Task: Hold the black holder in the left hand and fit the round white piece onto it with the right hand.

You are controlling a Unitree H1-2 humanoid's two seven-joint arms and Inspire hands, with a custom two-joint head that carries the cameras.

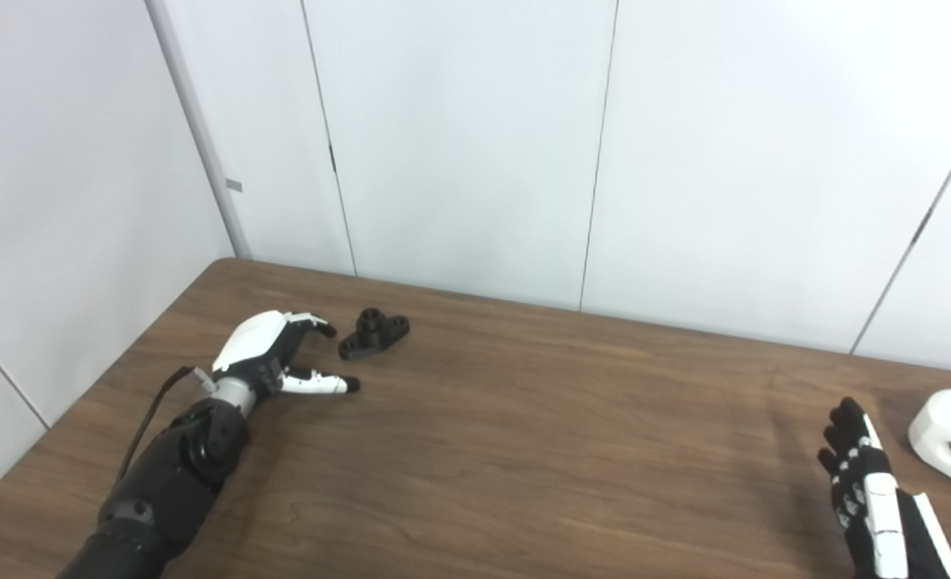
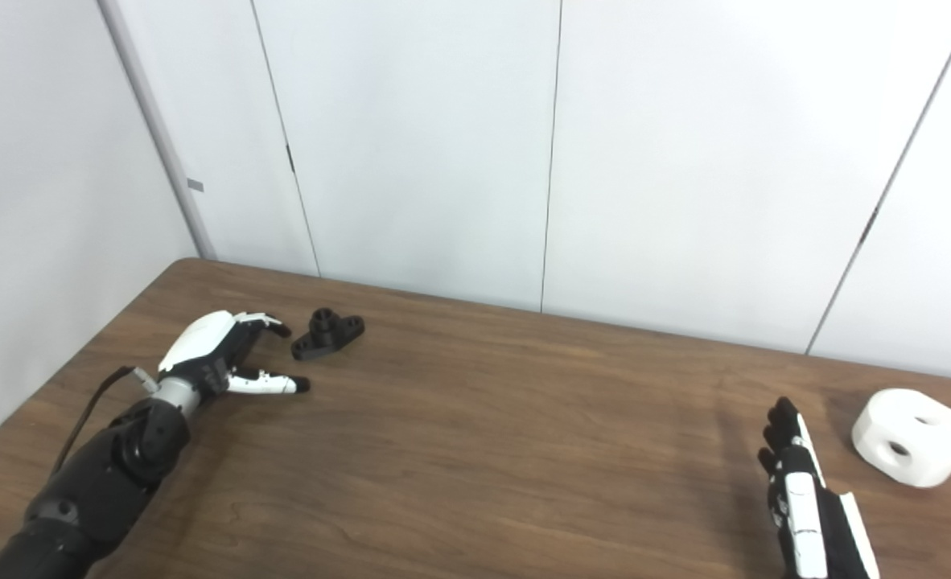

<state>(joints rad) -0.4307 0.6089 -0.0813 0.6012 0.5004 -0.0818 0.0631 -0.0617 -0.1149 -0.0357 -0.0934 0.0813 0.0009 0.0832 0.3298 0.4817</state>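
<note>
Black holder (image 1: 373, 332) lies beside empty left hand (image 1: 270, 354) (fingers spread); right hand (image 2: 805, 498) likewise empty.

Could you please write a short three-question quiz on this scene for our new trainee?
1. True or false: the left hand already grips the holder.
2. Which hand is nearer the white piece?
   A. left
   B. right
3. Fill in: both parts lie on the ____.

Key:
1. False. The holder lies just beyond its open fingers.
2. B. The right hand is open beside the piece, not touching it.
3. Table.
</note>
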